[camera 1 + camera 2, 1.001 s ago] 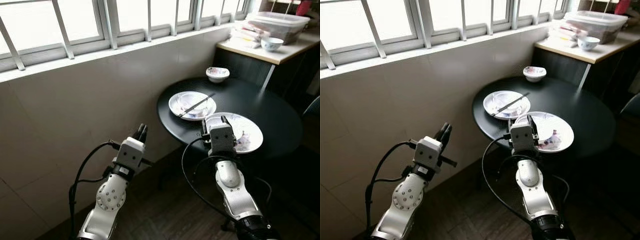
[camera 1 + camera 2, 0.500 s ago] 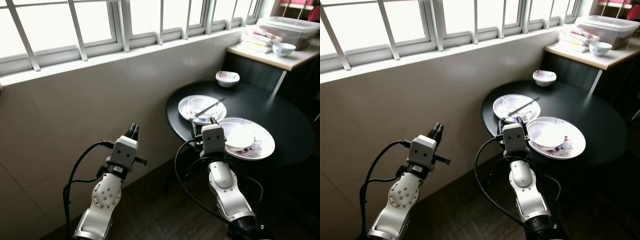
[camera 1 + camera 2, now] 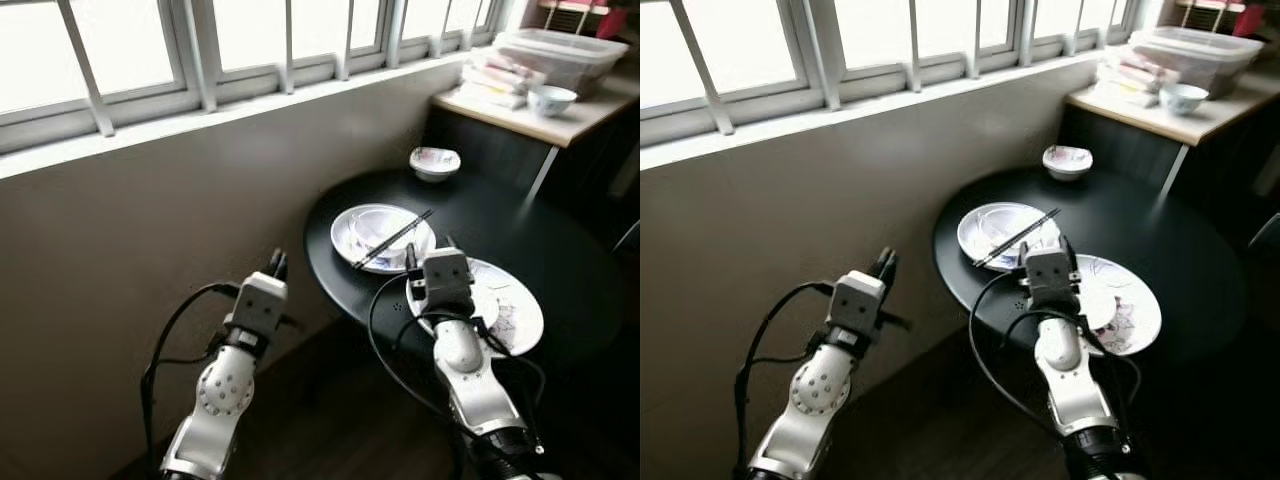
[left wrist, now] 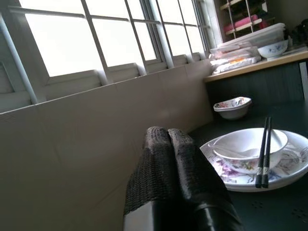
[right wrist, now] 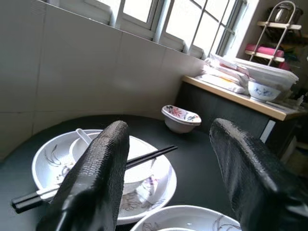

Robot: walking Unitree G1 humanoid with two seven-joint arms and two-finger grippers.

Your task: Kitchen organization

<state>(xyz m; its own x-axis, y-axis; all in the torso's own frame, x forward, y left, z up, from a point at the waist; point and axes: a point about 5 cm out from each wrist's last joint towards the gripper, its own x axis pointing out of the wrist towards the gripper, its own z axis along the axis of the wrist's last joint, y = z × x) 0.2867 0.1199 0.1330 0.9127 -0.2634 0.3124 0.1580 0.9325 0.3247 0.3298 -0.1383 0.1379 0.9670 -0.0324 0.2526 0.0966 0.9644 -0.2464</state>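
up by the window, a round black table carries the dishes; the near plate with a floral print lies at the table's front edge, and the right gripper hangs well above its rim, its two black fingers spread wide apart and clamped on nothing; just beyond it sits a second plate holding a white bowl with a white spoon in it, and a pair of black chopsticks rests slantwise across the bowl and plate; farther back on the table stands a small patterned bowl, apart from the plates; the left gripper is raised off to the side of the table, in front of the tiled wall below the window, its fingers pressed together and holding nothing; behind the table a light countertop bears a blue-and-white bowl, a clear plastic tub and some stacked packets.
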